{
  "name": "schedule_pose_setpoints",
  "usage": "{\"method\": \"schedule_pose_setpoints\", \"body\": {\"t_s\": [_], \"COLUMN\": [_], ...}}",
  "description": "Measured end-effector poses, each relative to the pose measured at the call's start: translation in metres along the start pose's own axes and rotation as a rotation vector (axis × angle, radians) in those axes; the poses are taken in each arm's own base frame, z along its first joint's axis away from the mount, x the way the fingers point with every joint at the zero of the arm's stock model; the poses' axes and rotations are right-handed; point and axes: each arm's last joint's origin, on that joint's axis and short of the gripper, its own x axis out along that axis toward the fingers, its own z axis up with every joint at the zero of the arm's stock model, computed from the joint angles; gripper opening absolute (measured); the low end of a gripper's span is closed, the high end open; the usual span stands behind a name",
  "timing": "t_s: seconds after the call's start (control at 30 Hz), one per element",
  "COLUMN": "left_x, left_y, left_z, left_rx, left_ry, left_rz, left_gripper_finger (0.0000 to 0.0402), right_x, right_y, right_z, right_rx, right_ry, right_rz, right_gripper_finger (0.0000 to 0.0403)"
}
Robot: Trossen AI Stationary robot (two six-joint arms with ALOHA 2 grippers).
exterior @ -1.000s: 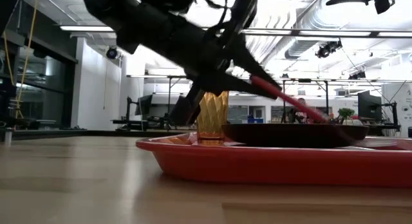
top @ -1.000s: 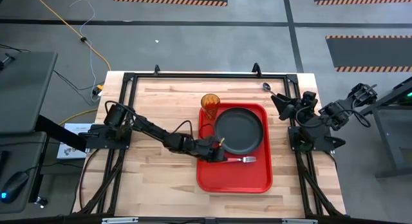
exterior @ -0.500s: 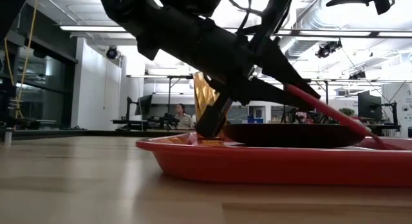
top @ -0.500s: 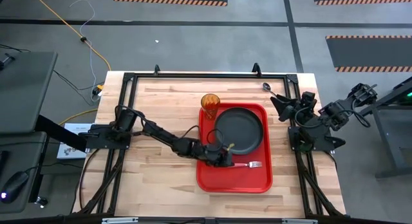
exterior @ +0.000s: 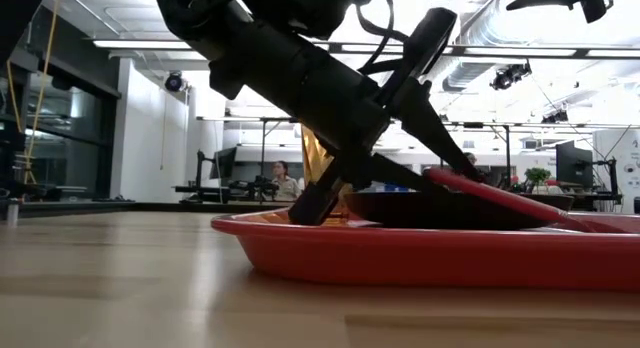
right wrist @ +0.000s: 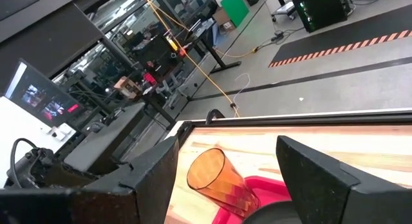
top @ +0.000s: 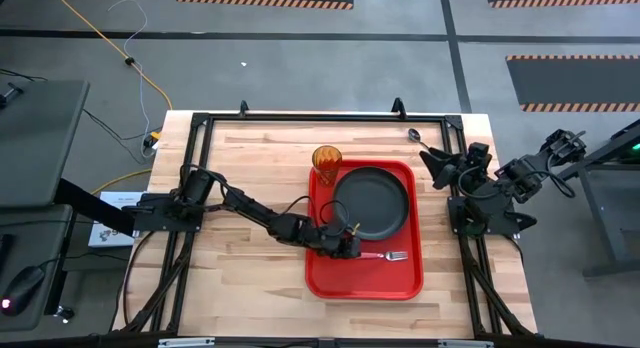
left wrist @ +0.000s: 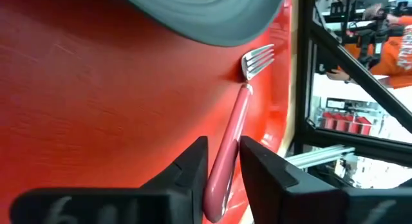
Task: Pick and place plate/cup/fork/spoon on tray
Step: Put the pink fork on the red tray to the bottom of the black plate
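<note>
The red tray [top: 362,280] lies right of the table's middle. The dark plate [top: 371,201] lies on its far half. The amber cup [top: 326,158] stands upright at the tray's far left corner. My left gripper [top: 347,248] is over the tray's near half, loosening on the pink-handled fork [top: 386,256], whose tines [left wrist: 257,56] point toward the table's right edge, just near of the plate. The spoon [top: 414,135] lies on the wood at the far right. My right gripper [top: 432,166] waits open beside it, off the tray's right edge. My left gripper is loosening on the fork's pink handle [left wrist: 224,161] near its free end between its two fingers. It comes slanting down from the table's left, in line with the fork. The handle [exterior: 500,196] is tilted, its free end raised and the tine end down on the tray.
Black frame rails [top: 300,119] run around the tabletop. Bare wood [top: 240,158] lies left of the tray. A person [left wrist: 386,37] in orange shows in the room beyond the table's near side.
My left gripper has carried the fork toward the table's near and right edges, off the plate's rim, and gone down. The fork now slants less steeply, its tine end on the tray floor.
</note>
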Motion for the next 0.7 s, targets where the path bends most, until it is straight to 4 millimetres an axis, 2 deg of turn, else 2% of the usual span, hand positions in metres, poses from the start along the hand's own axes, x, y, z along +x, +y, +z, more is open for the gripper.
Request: {"method": "schedule_pose_setpoints", "body": {"t_s": [0.7], "left_x": [0.0001], "left_y": [0.0034], "left_z": [0.0022], "left_rx": [0.044], "left_ry": [0.009], "left_rz": [0.033], "left_gripper_finger": [0.0086], "right_x": [0.0], "right_y": [0.0002], "right_z": [-0.0003], "right_rx": [0.001], "right_ry": [0.01], "right_rz": [0.004], "right_gripper_finger": [0.0255]}}
